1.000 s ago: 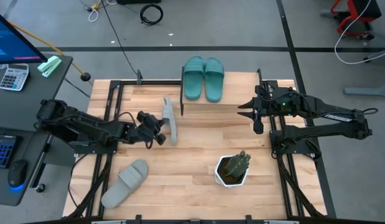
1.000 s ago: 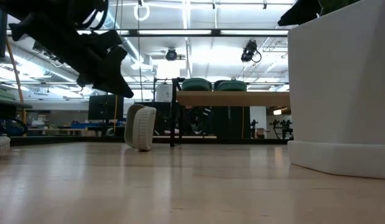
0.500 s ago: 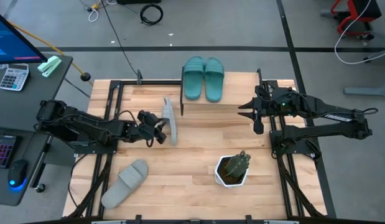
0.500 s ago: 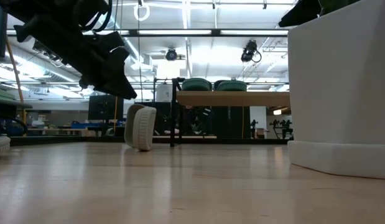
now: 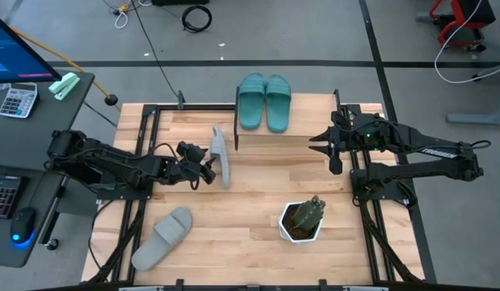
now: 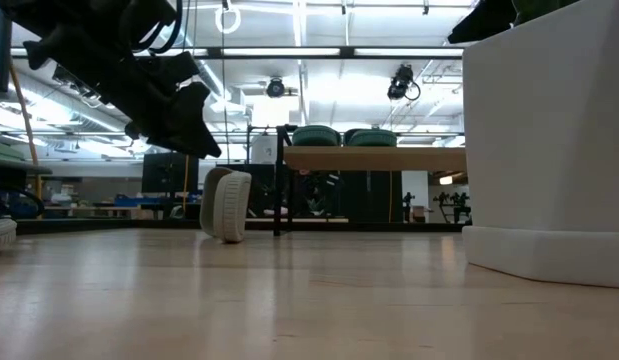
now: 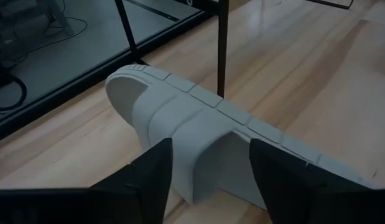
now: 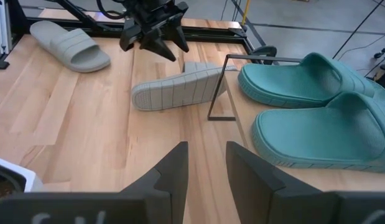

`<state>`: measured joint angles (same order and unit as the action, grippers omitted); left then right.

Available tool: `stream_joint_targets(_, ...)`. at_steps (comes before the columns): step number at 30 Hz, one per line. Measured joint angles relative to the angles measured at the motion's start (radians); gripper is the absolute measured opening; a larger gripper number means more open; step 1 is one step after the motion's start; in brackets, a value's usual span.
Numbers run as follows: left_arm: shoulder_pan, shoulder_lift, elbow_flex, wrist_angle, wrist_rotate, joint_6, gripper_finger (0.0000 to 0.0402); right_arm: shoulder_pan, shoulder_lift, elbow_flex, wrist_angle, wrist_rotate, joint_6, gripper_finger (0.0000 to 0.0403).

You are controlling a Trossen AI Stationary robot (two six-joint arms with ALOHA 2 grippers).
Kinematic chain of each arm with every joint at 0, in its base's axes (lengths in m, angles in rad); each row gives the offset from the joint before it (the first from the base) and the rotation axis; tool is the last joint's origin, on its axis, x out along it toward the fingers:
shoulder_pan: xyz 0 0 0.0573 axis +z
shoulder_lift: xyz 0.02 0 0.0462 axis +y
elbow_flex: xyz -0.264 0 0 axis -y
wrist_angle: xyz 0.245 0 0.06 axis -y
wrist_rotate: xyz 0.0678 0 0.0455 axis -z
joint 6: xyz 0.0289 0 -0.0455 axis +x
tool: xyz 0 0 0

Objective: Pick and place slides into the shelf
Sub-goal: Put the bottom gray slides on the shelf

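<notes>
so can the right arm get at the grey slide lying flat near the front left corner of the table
Probably not easily. That grey slide lies far across the table from the right gripper, on the left arm's side.

Bare tabletop mid-table, grey slide on edge left of shelf (a little apart from its leg), plant pot near right.

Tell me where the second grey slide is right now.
In the high view, the grey slide lies flat near the table's front left corner, left of the plant pot, well apart from the shelf.
</notes>
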<state>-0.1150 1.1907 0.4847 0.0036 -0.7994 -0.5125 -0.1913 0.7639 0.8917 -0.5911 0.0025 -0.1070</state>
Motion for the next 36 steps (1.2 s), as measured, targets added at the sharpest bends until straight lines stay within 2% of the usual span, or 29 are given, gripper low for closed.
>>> stream_joint_targets(9,0.0,0.0,0.0,0.0,0.006,0.0,0.0252,0.0,0.0,0.0,0.0,0.0,0.011,0.0114)
stream_joint_targets(18,0.0,0.0,0.0,0.0,0.031,0.0,0.0239,0.0,0.0,0.0,0.0,-0.003,0.019,0.0114)
stream_joint_targets(29,0.001,0.0,0.0,0.001,0.03,0.032,0.024,0.0,0.0,0.0,0.0,-0.003,0.026,0.0114)
stream_joint_targets(36,0.024,0.001,0.0,-0.002,-0.01,0.056,0.0243,0.0,0.0,0.0,0.001,-0.003,0.026,0.0114)
